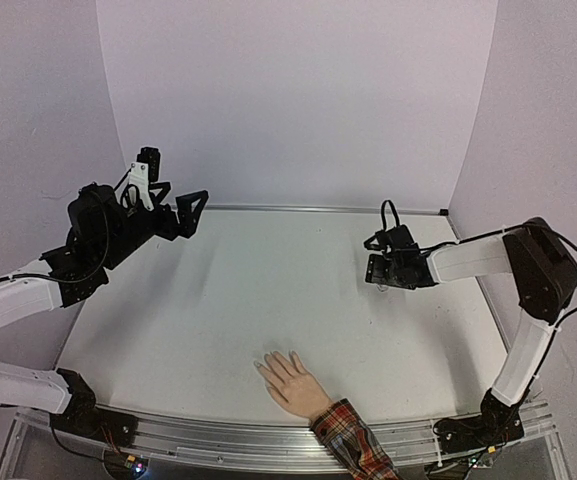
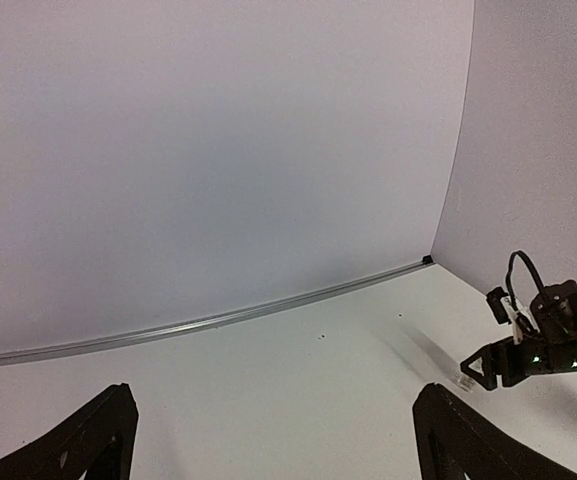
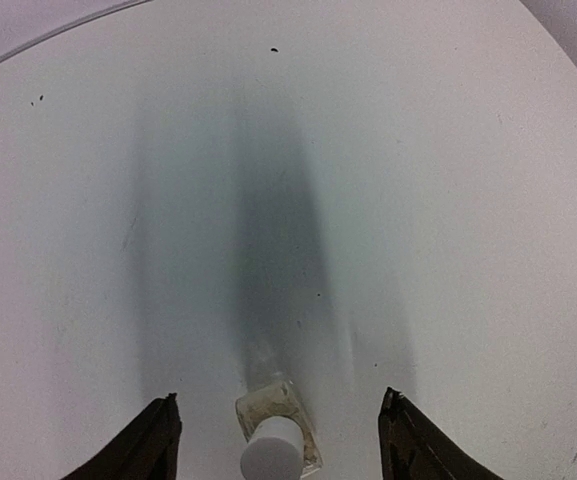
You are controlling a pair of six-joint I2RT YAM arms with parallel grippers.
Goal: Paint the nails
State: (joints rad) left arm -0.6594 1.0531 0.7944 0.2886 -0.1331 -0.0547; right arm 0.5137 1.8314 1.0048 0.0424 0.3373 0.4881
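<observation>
The mannequin hand lies palm down at the table's near edge, its red plaid cuff toward the bottom. The nails are tiny pale tips on its fingers, too small to make out in detail. A small clear polish bottle with a white cap stands upright on the table, also seen as the bottle from the left wrist. My right gripper hovers over it, open, with the fingers well apart on either side and not touching. My left gripper is raised at the far left, open and empty.
White walls close off the back and both sides. A metal strip runs along the back edge of the white tabletop. From the left wrist view, the right gripper shows low at the right.
</observation>
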